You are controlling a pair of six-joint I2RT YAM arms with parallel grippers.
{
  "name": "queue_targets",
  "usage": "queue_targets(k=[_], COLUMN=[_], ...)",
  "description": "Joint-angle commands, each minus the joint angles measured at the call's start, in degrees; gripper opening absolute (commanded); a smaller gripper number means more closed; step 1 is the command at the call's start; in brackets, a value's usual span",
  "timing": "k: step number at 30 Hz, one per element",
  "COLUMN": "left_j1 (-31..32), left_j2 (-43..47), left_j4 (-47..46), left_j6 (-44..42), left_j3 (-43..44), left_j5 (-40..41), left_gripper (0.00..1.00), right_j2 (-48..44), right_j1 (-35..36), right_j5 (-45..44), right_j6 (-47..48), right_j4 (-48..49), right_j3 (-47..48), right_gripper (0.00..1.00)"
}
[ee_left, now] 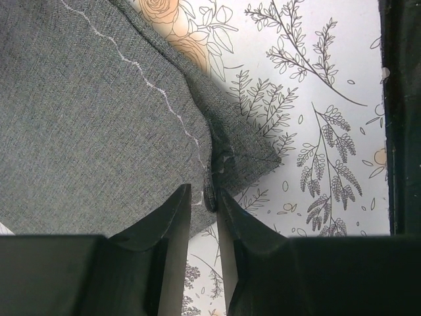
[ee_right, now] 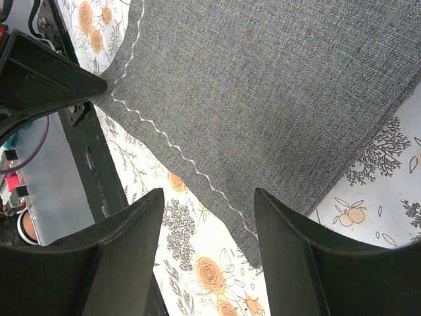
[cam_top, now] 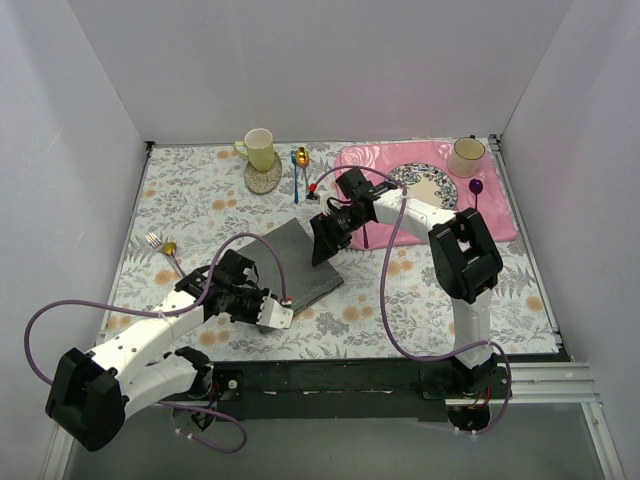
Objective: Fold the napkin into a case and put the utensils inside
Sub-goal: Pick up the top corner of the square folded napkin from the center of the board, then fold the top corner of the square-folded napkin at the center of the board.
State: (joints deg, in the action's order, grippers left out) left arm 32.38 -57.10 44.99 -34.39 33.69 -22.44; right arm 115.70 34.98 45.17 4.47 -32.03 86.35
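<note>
Napkin point(cam_top: 298, 266) flat on the floral table cover point(cam_top: 420, 290), just off the near-left corner of the pink placemat point(cam_top: 495, 212), apart from it and not overlapping. Long axis slanted: far short end turned away from the placemat, near short end swung toward the placemat's side, so 1 long edge faces the placemat and the other faces away. White wavy stitching along the edges in both wrist views; at the pinched corner the cloth bunched and doubled. Left gripper point(cam_top: 285, 308) at the napkin corner farthest from the placemat, fingers point(ee_left: 176, 212) drawn narrow with the cloth's hem caught between them. Right gripper point(cam_top: 323, 248) low over the long edge facing the placemat, toward its near end, fingers point(ee_right: 135, 220) spread wide with nothing between them but the cloth's stitched edge below. Whether those fingers touch the cloth: cannot tell. Fork point(cam_top: 153, 239) and spoon point(cam_top: 170, 249) together well to the left of the placemat, beyond the napkin, heads far-left and handles slanting near-right, well apart from the cloth. Bare floral cover on the near side of the placemat, reaching from the napkin's placemat-facing edge across to the right arm's base. More bare cover on the side of the napkin away from the placemat. Dark table rim close by the pinched corner, so little room there.
</note>
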Motion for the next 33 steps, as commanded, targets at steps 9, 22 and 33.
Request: queue_targets(k=[9, 22, 33], left_j1=[-0.48, -8.65, -11.9], left_j2=[-2.05, -22.06, -34.83], left_j4=[-8.84, -27.58, -36.29], left_j6=[7.47, 15.23, 16.99], left_j3=[2.34, 13.23, 22.11], left_j5=[0.2, -0.42, -1.2], left_gripper=[0.0, 0.0, 0.0], right_j2=[0.4, 1.11, -0.39], right_j1=[-0.35, -3.34, -4.13], right_j5=[1.5, 2.64, 4.4], right_j6=[-0.34, -0.95, -3.06], right_j4=[0.3, 0.3, 2.33], right_j3=[-0.13, 1.28, 0.67], right_gripper=[0.65, 0.64, 0.52])
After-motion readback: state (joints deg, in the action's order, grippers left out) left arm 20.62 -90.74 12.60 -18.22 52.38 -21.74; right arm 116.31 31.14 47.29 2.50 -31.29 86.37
